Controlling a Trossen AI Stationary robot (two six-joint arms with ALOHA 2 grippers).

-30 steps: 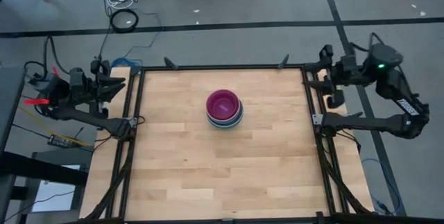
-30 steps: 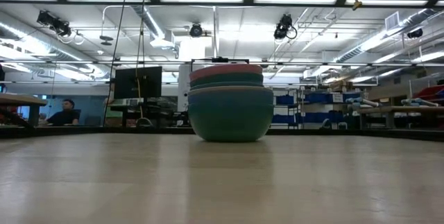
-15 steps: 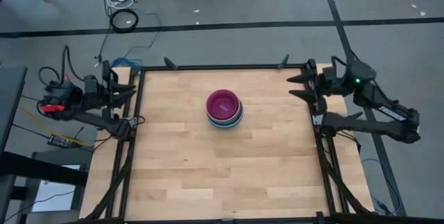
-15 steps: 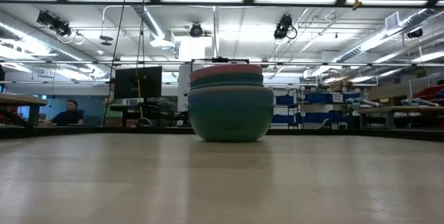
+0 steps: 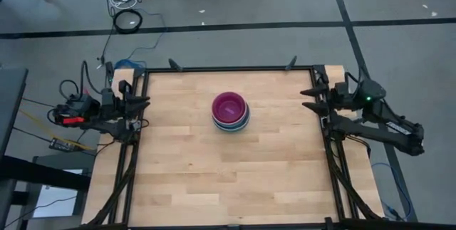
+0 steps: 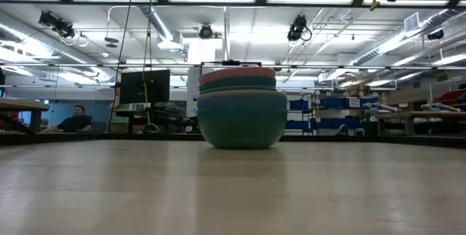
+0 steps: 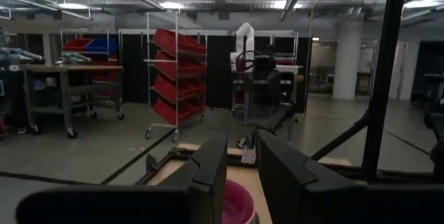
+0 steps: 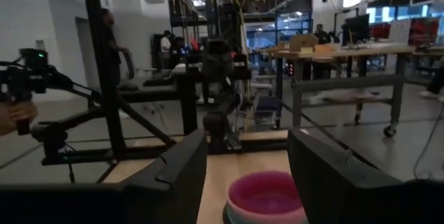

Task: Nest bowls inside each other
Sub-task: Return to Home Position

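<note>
The bowls [image 5: 230, 111] stand nested in one stack at the middle of the wooden table, a magenta bowl on top. The low view shows a teal bowl [image 6: 242, 122] at the bottom, resting on the table, and a pink rim [image 6: 237, 74] at the top. My left gripper [image 5: 142, 112] hangs open at the table's left edge, pointing level toward the stack. My right gripper [image 5: 308, 99] hangs open at the right edge, also pointing at it. The magenta bowl [image 7: 234, 203] shows far off between the left fingers and again [image 8: 267, 193] between the right fingers. Neither gripper holds anything.
A black frame rail [image 5: 137, 152] runs along the table's sides. Bare wood lies all around the stack. Cables [image 5: 128, 21] lie on the floor beyond the far edge. A person [image 6: 73, 117] sits in the room behind the table.
Both grippers have come down beside the table. The left one has shifted toward the near edge and in over the left rail. The right one has stayed close to the right rail. The stack of bowls has stayed where it was.
</note>
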